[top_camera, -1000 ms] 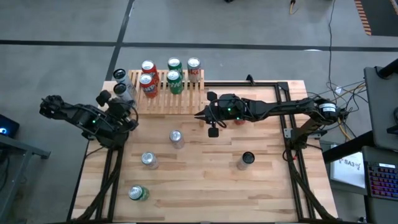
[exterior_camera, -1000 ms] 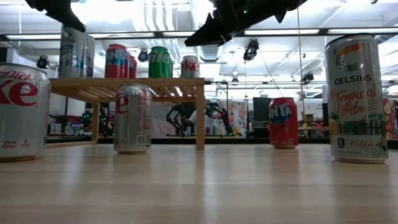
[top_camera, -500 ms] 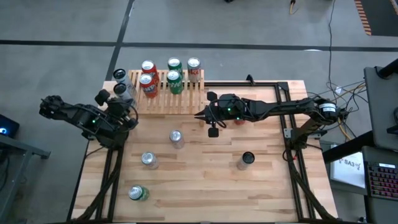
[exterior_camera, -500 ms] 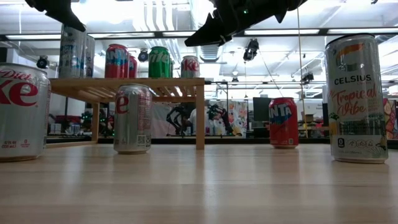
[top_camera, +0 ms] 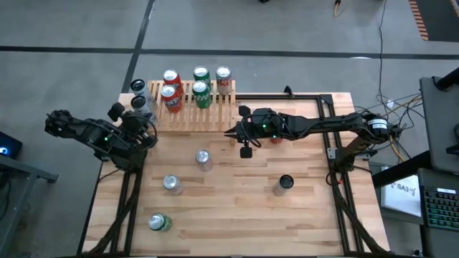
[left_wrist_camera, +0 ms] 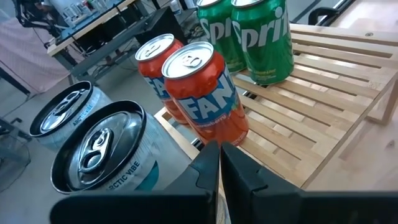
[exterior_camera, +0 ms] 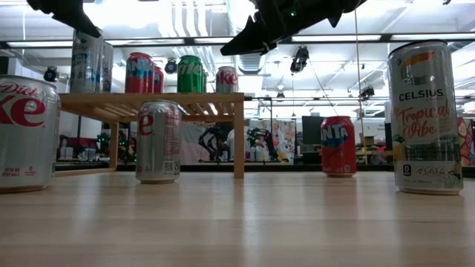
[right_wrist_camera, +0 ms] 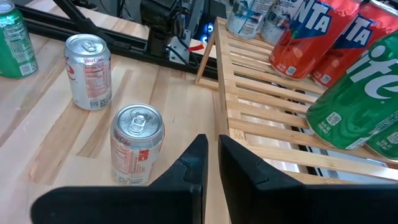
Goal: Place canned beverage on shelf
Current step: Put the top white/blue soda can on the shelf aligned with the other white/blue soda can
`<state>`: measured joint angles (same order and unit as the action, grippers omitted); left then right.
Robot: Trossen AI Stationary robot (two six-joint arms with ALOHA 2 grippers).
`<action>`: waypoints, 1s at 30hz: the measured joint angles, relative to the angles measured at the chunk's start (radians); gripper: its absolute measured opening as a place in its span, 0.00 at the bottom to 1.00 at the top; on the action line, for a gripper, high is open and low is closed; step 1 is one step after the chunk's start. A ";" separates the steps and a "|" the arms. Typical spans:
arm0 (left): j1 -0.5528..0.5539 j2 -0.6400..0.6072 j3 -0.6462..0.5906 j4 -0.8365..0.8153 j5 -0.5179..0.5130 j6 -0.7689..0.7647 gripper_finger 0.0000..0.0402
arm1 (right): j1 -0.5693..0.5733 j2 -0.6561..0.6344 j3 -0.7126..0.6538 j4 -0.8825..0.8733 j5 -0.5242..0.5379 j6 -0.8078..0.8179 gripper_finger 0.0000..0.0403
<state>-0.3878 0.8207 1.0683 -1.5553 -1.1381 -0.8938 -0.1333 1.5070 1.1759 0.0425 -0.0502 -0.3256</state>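
The shelf (top_camera: 193,109), a low light-wood slatted rack, stands at the table's far left. On it stand two silver cans (left_wrist_camera: 102,152), two red Fanta cans (left_wrist_camera: 208,93), two green Sprite cans (left_wrist_camera: 261,31) and a Coke can (top_camera: 223,74). My left gripper (left_wrist_camera: 219,163) is shut and empty, raised by the shelf's near left corner and pointing at the Fanta cans. My right gripper (right_wrist_camera: 211,155) is shut and empty, raised off the shelf's near right corner (top_camera: 228,132). Below and ahead of it a Diet Coke can (right_wrist_camera: 137,144) stands upright on the table.
Loose cans stand on the table: a second silver can (top_camera: 172,184), a green can (top_camera: 159,222) near the front edge, a tall Celsius can (top_camera: 284,183) and a Fanta can (exterior_camera: 338,145) under my right arm. Bare wood lies at the front right.
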 joint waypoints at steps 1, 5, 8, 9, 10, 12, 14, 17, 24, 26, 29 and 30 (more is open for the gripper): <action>0.000 0.000 0.000 -0.004 -0.001 -0.008 0.00 | 0.000 0.000 0.000 0.000 0.000 0.000 0.07; 0.008 0.000 0.000 -0.008 -0.003 -0.015 0.00 | 0.000 0.000 0.000 0.000 0.000 0.000 0.07; 0.022 0.000 0.000 -0.008 -0.004 -0.015 0.00 | 0.000 0.000 0.000 0.000 0.000 0.000 0.07; 0.027 0.000 0.000 -0.008 -0.004 -0.015 0.00 | 0.000 0.000 -0.001 0.000 0.000 0.000 0.07; 0.031 0.000 0.000 -0.008 -0.004 -0.015 0.00 | 0.000 0.000 -0.001 0.000 0.000 0.000 0.07; 0.039 0.000 0.000 -0.008 -0.004 -0.015 0.00 | 0.000 0.000 -0.002 0.000 0.000 0.000 0.07; 0.042 0.000 0.000 -0.008 -0.004 -0.015 0.00 | 0.000 0.000 -0.003 0.000 0.000 0.000 0.07; 0.044 0.000 0.000 -0.008 -0.004 -0.015 0.00 | 0.000 0.000 -0.004 0.000 0.000 0.000 0.07; 0.045 0.000 0.000 -0.008 -0.004 -0.015 0.00 | 0.000 0.000 -0.006 0.000 0.000 -0.001 0.07; 0.045 0.000 0.000 -0.008 -0.004 -0.015 0.00 | 0.000 0.000 -0.006 0.000 0.000 -0.004 0.07; 0.045 0.000 0.000 -0.009 -0.004 -0.017 0.00 | 0.000 0.000 -0.006 0.000 0.000 -0.006 0.07; 0.045 0.000 0.000 -0.009 -0.004 -0.017 0.00 | 0.000 0.000 -0.006 0.000 0.000 -0.006 0.07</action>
<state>-0.3431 0.8204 1.0681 -1.5642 -1.1419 -0.9104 -0.1333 1.5070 1.1702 0.0422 -0.0499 -0.3319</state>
